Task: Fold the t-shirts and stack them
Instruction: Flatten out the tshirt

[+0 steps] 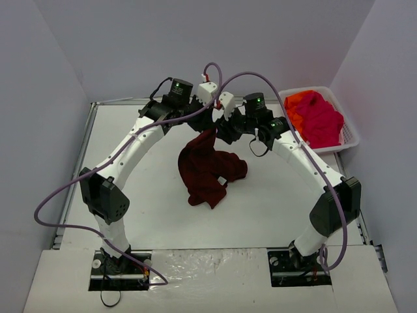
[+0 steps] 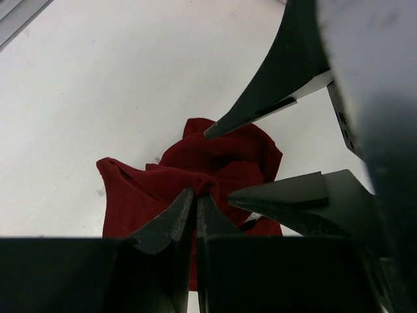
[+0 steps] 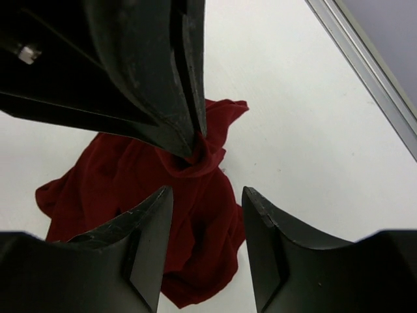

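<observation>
A dark maroon t-shirt [image 1: 208, 171] hangs bunched above the middle of the table, its lower part resting on the surface. My left gripper [image 1: 210, 128] is shut on a pinch of cloth at its top; the left wrist view shows the jaws [image 2: 195, 190] closed on a maroon fold [image 2: 150, 189]. My right gripper [image 1: 225, 134] stands close beside it, open. In the right wrist view its jaws [image 3: 205, 195] are apart just under the left fingers [image 3: 163, 98], with the shirt [image 3: 202, 241] hanging beyond the gap. A pink t-shirt [image 1: 322, 120] and an orange one [image 1: 296, 104] lie in the basket.
A white lattice basket [image 1: 352, 135] sits at the back right corner of the table. A raised metal rim [image 1: 83, 150] runs along the table's left side, and grey walls close in on both sides. Purple cables loop above both arms.
</observation>
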`<state>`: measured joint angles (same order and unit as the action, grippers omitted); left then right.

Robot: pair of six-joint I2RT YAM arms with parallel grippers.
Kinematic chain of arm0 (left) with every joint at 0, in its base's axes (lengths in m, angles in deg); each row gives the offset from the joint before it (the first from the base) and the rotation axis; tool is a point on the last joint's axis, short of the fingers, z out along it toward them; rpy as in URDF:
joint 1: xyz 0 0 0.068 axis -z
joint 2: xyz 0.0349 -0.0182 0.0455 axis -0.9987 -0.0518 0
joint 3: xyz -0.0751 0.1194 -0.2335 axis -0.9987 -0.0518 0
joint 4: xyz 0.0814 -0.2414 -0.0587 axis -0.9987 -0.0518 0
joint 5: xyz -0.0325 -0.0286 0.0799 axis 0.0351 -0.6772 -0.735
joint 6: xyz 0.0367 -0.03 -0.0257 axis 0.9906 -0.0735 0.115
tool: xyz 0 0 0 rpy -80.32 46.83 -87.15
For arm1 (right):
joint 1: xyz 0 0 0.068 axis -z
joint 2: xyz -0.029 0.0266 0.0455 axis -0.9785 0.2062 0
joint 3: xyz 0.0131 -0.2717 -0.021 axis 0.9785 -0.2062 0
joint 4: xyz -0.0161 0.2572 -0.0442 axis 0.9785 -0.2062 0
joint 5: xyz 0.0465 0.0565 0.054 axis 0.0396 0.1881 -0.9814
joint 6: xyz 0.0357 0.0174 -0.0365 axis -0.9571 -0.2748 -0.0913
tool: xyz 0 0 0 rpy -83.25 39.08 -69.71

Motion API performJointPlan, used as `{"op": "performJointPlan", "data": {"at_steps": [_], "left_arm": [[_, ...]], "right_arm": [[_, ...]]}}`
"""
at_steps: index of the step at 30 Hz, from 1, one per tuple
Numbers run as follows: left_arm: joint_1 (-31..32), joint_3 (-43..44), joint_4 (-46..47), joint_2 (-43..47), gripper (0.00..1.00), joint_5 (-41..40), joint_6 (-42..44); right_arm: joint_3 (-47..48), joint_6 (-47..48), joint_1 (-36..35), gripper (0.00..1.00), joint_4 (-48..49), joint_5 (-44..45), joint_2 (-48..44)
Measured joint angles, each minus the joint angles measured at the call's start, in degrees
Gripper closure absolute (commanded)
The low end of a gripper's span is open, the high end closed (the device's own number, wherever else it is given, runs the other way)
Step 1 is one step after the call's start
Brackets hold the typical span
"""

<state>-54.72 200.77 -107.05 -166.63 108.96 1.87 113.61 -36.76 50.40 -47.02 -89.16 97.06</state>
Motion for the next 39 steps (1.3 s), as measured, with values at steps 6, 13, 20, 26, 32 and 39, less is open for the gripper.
{"op": "performJointPlan", "data": {"at_steps": [6, 13, 20, 26, 32, 39], "left_arm": [[0.24, 0.0, 0.61, 0.0, 0.98, 2.64, 1.53], [1.33, -0.04, 1.46, -0.02, 0.98, 6.43, 2.23], [1.66, -0.04, 2.23, -0.02, 0.98, 10.19, 1.86], [2.51, -0.04, 3.96, -0.04, 0.98, 11.96, 1.2], [2.62, -0.04, 4.07, -0.04, 0.98, 12.46, 1.33], [2.84, -0.04, 4.0, -0.04, 0.98, 11.69, 2.62]], "right_arm": [[0.66, -1.31, 1.6, 0.59, -0.87, -3.87, -0.11], [0.74, -1.05, 3.28, 0.6, -1.95, -6.21, -0.85], [0.74, -1.22, 6.67, 0.73, -1.66, -7.45, -2.69], [0.74, -0.76, 7.8, 0.78, -2.43, -9.05, -3.91], [0.74, -0.81, 8.09, 0.72, -2.75, -10.99, -3.96], [0.46, 0.33, 8.9, 0.64, -3.5, -12.79, -4.17]]}}
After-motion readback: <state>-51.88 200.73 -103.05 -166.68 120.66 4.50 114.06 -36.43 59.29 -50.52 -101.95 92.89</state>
